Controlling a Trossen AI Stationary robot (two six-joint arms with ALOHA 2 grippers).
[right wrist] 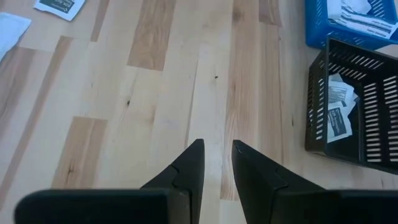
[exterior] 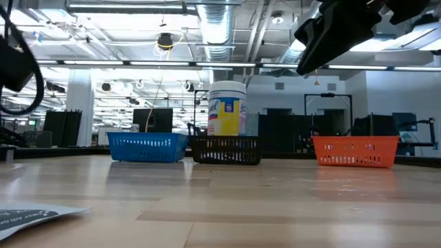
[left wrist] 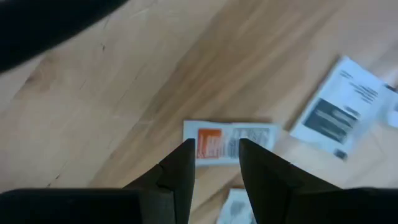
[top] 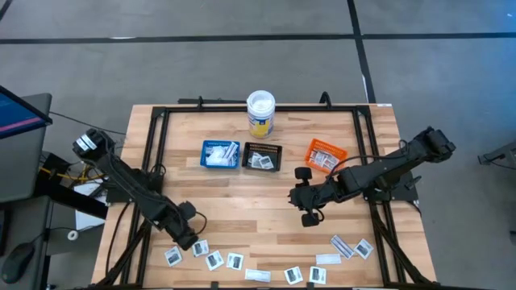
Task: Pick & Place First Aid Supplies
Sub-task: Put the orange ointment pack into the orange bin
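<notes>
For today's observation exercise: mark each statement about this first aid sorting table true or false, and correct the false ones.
1. The left tool is over packets at the table's near edge. True.
2. The right tool holds a packet. False: nothing sits between its fingers, above bare wood.
3. The black tray stands between the blue tray and the orange tray. True.
4. The tub lies on its side. False: it stands upright.
5. The blue tray is empty. False: it holds white packets.
</notes>
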